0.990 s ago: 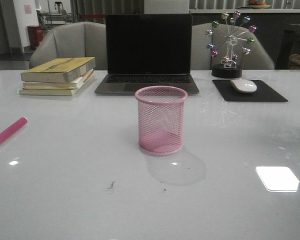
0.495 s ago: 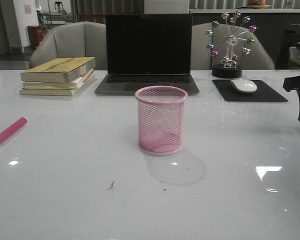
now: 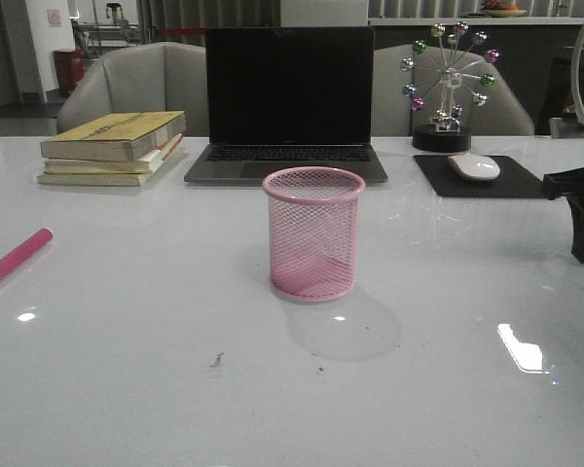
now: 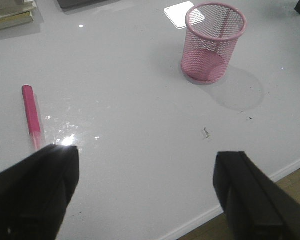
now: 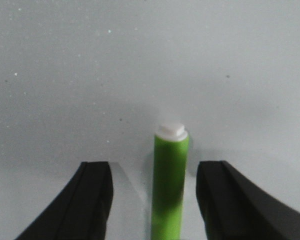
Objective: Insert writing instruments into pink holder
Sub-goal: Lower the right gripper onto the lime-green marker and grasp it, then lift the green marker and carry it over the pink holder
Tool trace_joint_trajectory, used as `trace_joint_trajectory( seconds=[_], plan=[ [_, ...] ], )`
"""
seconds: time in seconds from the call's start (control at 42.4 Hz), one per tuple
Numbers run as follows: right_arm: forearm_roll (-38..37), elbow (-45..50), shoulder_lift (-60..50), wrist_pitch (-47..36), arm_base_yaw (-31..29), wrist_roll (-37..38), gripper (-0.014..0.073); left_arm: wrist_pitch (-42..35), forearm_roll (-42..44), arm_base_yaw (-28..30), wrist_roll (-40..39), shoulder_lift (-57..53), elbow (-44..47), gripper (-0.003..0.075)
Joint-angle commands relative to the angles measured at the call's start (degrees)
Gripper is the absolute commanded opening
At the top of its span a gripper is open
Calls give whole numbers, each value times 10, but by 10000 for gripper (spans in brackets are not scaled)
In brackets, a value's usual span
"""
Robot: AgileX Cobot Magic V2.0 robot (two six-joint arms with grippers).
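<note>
The right tool [image 5: 150, 200] hangs low over the table [image 3: 127, 370] near its right edge, jaws spread wide on either side of the lime green marker [image 5: 169, 185], which lies flat between them, not yet gripped. The step in hand looks like the first pickup; the next move calls for the jaws to settle around the barrel and close, then carry it toward the table's centre. There the pink holder [image 3: 313, 233] stands upright and empty. The left tool [image 4: 145, 195] is also spread, holding nothing, above the near left part of the table, with the magenta marker [image 4: 32, 116] lying flat close to the left edge. Count: two markers, one holder, none inserted. Along the far edge sit one laptop [image 3: 288, 102], three stacked books [image 3: 112, 148], one mouse [image 3: 474, 166] and one ferris-wheel ornament [image 3: 448, 83].
</note>
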Motion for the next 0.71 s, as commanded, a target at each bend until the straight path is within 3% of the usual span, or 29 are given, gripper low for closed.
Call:
trace_joint_trajectory(
  seconds=[0.0, 0.094, 0.188, 0.471, 0.683],
  plan=[
    [-3, -18, -32, -12, -4, -7, 435, -42, -8, -4, 1, 3, -16, 601],
    [-3, -18, -32, -15, -4, -7, 299, -42, -8, -4, 1, 3, -16, 601],
    [-3, -18, -34, -19, -4, -7, 235, -42, -8, -4, 1, 3, -16, 601],
    [40, 2, -98, -45, 0, -7, 238, -42, -8, -4, 1, 3, -16, 601],
    [74, 140, -255, -223, 55, -9, 238, -42, -8, -4, 1, 3, -16, 601]
  ],
)
